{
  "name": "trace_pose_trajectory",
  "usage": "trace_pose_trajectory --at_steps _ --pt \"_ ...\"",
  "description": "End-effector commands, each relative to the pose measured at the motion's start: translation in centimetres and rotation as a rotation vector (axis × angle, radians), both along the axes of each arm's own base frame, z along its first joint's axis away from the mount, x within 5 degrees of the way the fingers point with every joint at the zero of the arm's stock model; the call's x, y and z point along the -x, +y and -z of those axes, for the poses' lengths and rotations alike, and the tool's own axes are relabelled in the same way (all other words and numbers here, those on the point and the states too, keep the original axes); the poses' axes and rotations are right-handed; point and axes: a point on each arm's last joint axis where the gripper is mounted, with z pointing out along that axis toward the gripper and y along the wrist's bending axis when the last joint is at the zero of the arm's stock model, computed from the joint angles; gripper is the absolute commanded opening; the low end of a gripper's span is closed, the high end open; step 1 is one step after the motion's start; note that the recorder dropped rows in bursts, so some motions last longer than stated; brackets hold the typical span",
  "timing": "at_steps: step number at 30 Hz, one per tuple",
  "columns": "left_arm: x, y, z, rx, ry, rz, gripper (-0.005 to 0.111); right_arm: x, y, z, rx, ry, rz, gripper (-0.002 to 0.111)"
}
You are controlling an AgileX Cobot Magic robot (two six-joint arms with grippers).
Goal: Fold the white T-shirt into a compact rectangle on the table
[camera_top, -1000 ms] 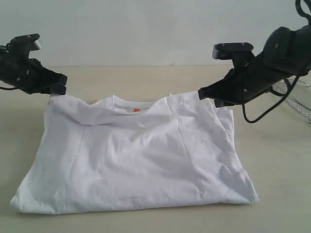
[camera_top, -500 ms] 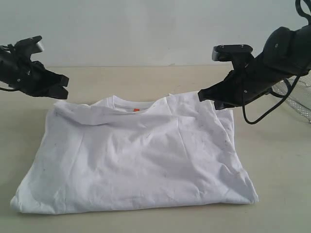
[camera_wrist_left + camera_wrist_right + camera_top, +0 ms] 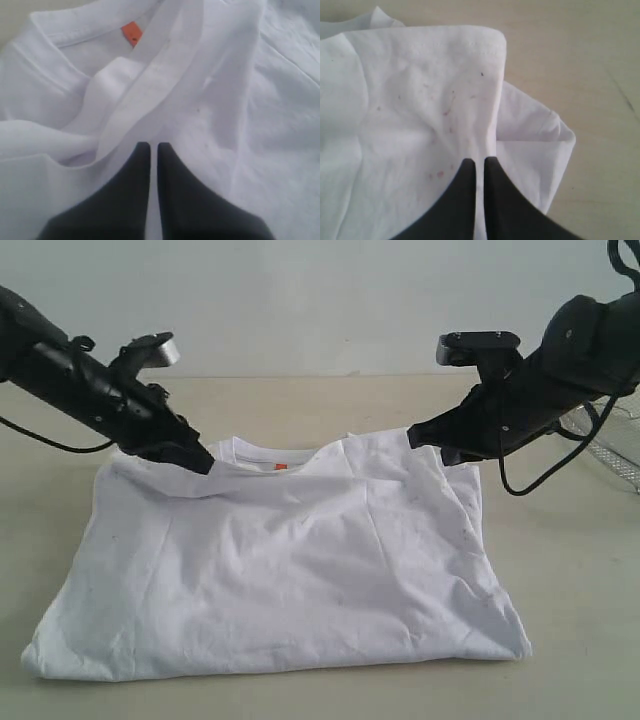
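On the table (image 3: 570, 570), exterior view: white T-shirt (image 3: 290, 570) lies partly folded, still broad and rumpled; final folds likely remain. Left wrist view: left gripper (image 3: 150, 146) closed at the collar fold, hold on cloth unclear. Right wrist view: right gripper (image 3: 479, 161) closed, holding nothing, over the shirt near its edge

Shirts: I count one, a white shirt (image 3: 290, 570) in the middle.
Neck tags: I see one neck tag (image 3: 281, 467), orange, at the far collar.
Grippers: two on my feeds, the left gripper (image 3: 205, 462) and the right gripper (image 3: 418, 435).
Tables: one table (image 3: 570, 620).
Baskets: one wire basket (image 3: 612, 445), at the right edge.
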Motion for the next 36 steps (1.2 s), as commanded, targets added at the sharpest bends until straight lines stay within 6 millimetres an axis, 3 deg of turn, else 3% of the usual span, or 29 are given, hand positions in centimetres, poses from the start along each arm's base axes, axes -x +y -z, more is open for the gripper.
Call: trace_pose_trajectory --at_steps 1,8,15,21,25,30,36 --pt "-0.4 -0.9 1.3 0.001 0.019 -0.008 0.005 0.1 -0.3 -0.3 0.008 -0.006 -0.003 0.0" --pt "-1.7 -0.3 3.4 -0.057 -0.036 -0.1 0.005 0.1 -0.3 -0.2 0.008 -0.002 -0.007 0.0" --pt "-4.2 0.2 3.6 -0.087 -0.138 -0.223 0.005 0.2 -0.3 -0.2 0.006 0.005 -0.008 0.0" --pt "-6.5 -0.2 0.6 -0.063 -0.174 -0.233 0.005 0.4 -0.2 -0.1 0.001 0.029 -0.014 0.0" --pt "-5.7 0.0 -1.6 -0.157 -0.107 -0.086 0.004 0.2 -0.2 -0.2 -0.008 0.012 0.0 0.0" --pt "-4.7 -0.1 -4.4 -0.13 -0.08 -0.099 0.004 -0.6 0.9 0.4 -0.014 -0.009 -0.032 0.0" --pt "-3.5 -0.3 -5.2 -0.11 0.02 -0.076 0.004 -2.8 2.5 1.4 -0.055 -0.011 -0.033 0.0"
